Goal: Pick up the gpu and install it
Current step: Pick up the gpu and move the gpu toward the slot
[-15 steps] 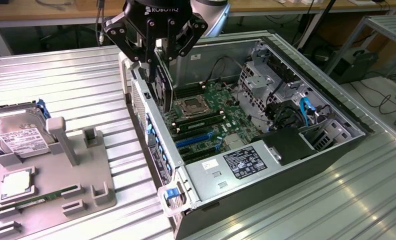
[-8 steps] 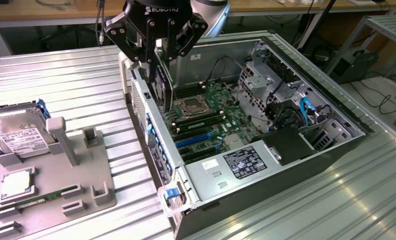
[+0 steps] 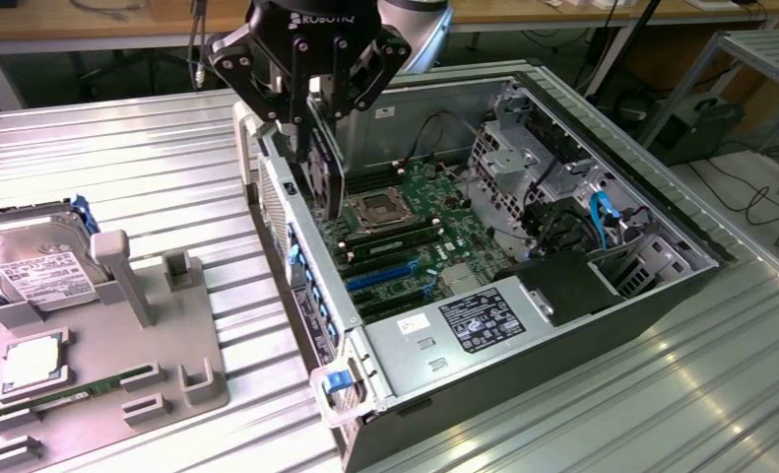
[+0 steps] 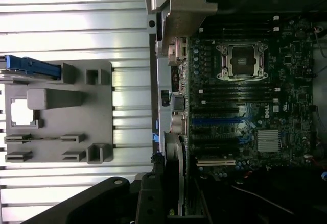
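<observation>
I'm clenching my hand (image 3: 317, 110) on the gpu (image 3: 321, 179). The card is hanging on edge, long axis seemingly pointing down, just inside the computer case (image 3: 409, 360), beside the CPU socket (image 3: 372, 207). The blue PCIe slots (image 3: 386, 272) are lying nearer, below it.

ROBOTIQ on the pincer (image 3: 321, 120); DELL on the motherboard (image 4: 299, 94).

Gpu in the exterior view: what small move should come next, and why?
Probably a short shift along the case's rear wall toward the blue slots. The fingers hold the gpu upright with its lower edge beside the processor socket, apart from those slots, so lowering here would likely miss them.
</observation>
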`<action>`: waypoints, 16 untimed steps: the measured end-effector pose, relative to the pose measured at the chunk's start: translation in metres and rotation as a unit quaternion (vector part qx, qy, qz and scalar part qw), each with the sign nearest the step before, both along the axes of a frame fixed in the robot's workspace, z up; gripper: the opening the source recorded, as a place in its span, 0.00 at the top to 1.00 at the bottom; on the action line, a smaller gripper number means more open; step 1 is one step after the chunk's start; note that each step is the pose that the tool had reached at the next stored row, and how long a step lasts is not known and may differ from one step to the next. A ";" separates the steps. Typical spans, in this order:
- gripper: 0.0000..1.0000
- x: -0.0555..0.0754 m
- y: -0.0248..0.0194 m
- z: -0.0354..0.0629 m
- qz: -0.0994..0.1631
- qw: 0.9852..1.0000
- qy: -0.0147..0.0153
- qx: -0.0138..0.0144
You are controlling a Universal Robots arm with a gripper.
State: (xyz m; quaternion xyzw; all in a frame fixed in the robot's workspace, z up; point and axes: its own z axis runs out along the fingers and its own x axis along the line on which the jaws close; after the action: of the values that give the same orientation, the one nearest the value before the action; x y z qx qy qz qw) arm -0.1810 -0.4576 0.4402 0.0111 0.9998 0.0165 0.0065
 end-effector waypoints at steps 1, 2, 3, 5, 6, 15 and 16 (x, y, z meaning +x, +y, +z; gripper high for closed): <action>0.73 0.000 0.0000 0.0001 0.001 1.000 0.000 0.000; 0.73 0.001 0.0000 0.0000 0.002 1.000 0.000 0.000; 0.73 0.001 0.0001 0.0000 0.002 1.000 0.000 0.000; 0.73 0.003 0.0000 0.0000 0.002 1.000 0.000 0.000; 0.73 0.004 0.0000 0.0000 0.002 1.000 0.000 0.000; 0.73 0.008 0.0000 0.0000 0.001 1.000 0.000 0.000; 0.73 0.008 0.0000 0.0000 0.002 1.000 0.000 0.000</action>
State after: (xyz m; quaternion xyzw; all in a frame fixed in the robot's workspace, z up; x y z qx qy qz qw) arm -0.1725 -0.4575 0.4402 0.0096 0.9998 0.0165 0.0065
